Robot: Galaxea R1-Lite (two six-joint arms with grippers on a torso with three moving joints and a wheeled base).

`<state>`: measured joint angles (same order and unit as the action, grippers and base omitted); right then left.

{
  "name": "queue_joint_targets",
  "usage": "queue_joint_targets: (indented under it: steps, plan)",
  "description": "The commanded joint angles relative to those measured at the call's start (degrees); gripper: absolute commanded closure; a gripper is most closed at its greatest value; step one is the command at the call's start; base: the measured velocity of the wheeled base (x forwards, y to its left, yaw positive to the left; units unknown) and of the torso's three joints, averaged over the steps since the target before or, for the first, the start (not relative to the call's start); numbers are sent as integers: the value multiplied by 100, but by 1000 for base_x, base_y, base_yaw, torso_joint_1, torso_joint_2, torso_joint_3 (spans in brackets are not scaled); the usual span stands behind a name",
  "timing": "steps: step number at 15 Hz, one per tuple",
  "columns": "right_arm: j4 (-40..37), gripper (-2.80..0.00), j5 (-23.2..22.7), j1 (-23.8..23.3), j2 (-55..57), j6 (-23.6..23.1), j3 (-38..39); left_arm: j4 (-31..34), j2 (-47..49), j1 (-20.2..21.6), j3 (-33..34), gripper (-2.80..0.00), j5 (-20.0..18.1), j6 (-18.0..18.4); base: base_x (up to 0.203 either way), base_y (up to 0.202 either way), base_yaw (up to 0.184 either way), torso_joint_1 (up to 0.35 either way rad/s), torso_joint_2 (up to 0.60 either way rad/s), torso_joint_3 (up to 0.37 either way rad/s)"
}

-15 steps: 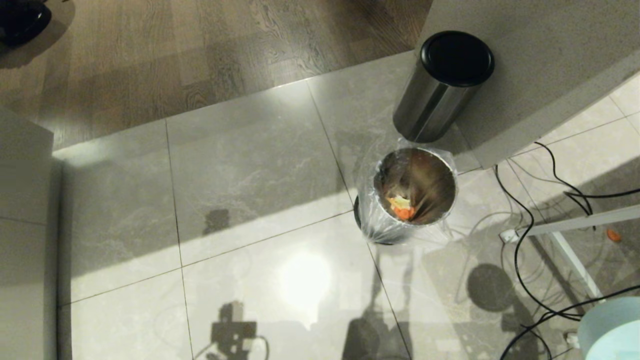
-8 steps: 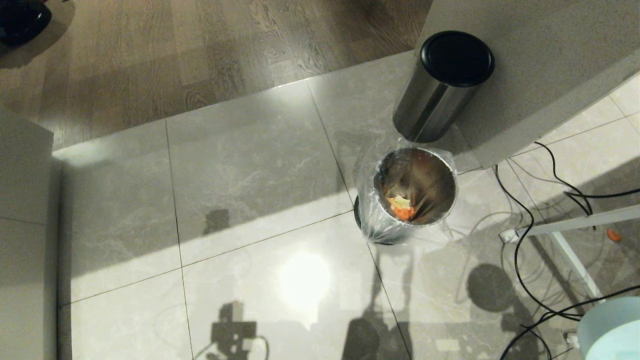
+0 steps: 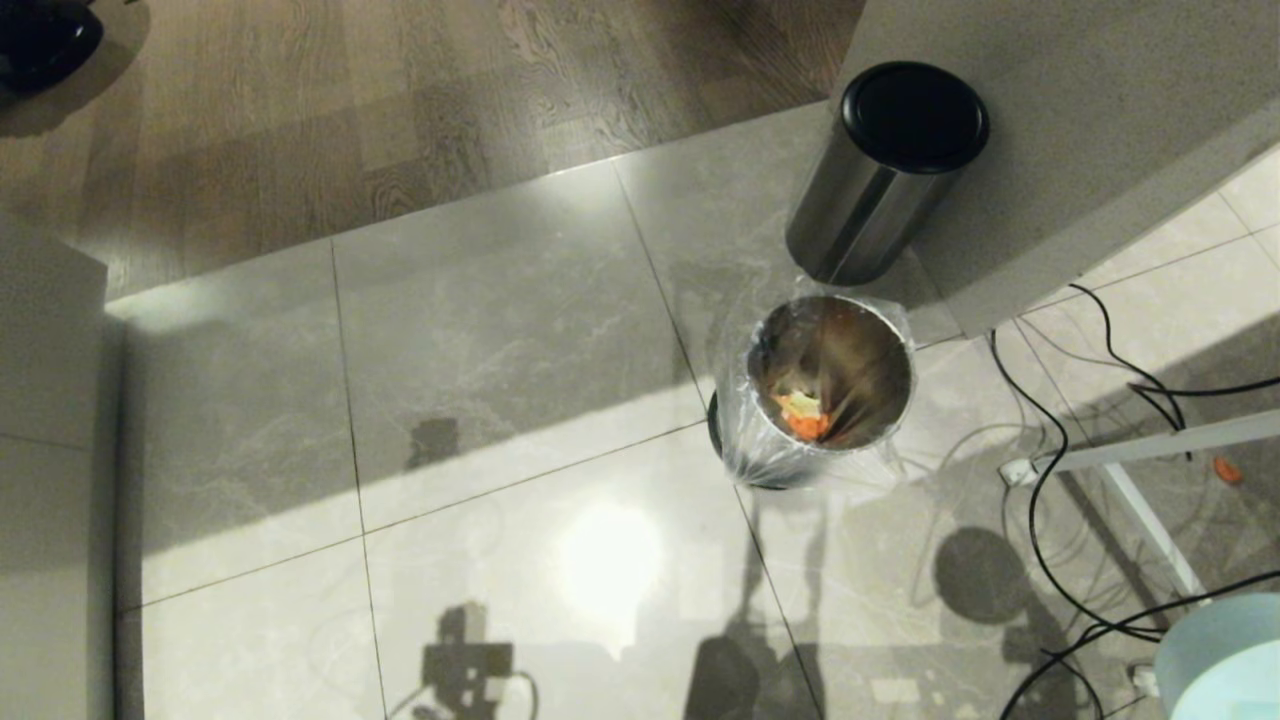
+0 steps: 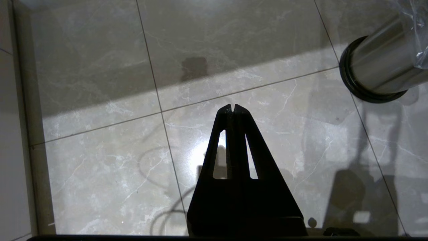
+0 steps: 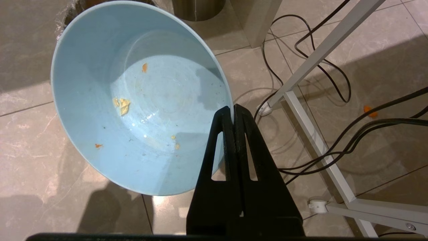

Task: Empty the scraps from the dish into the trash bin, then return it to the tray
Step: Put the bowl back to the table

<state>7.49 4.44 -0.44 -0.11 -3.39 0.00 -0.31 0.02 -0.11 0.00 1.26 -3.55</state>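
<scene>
In the right wrist view the light-blue dish (image 5: pixel 140 100) hangs above the floor, my right gripper (image 5: pixel 233 110) shut on its rim. Only a few small crumbs stick to its inside. The head view catches an edge of the dish (image 3: pixel 1225 660) at the lower right corner. On the tiled floor stands the trash bin (image 3: pixel 830 390), a steel cylinder with a clear bag liner, and orange and yellow scraps (image 3: pixel 803 415) lie inside it. My left gripper (image 4: pixel 233 107) is shut and empty over bare tiles, with the trash bin's base (image 4: pixel 374 73) off to one side. The tray is out of view.
A steel cylinder with a black lid (image 3: pixel 885 170) stands just behind the bin, against a grey counter wall (image 3: pixel 1080 130). Black cables (image 3: pixel 1060 520) and a white metal frame (image 3: pixel 1140 450) lie on the floor to the right. One orange piece (image 3: pixel 1227 470) rests on the tiles there.
</scene>
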Motion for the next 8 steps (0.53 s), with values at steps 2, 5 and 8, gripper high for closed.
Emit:
queue_joint_targets:
  steps: [2, 5, 8]
  plan:
    - [6, 0, 5, 0, 11, -4, 0, -4, 6, 2, 0, 0, 6, -6, 0, 0, 0, 0, 0, 0]
    - [6, 0, 5, 0, 11, -4, 0, -4, 6, 2, 0, 0, 6, -6, 0, 0, 0, 2, 2, 65]
    - [6, 0, 5, 0, 11, -4, 0, -4, 6, 2, 0, 0, 6, -14, 0, 0, 0, 5, 5, 174]
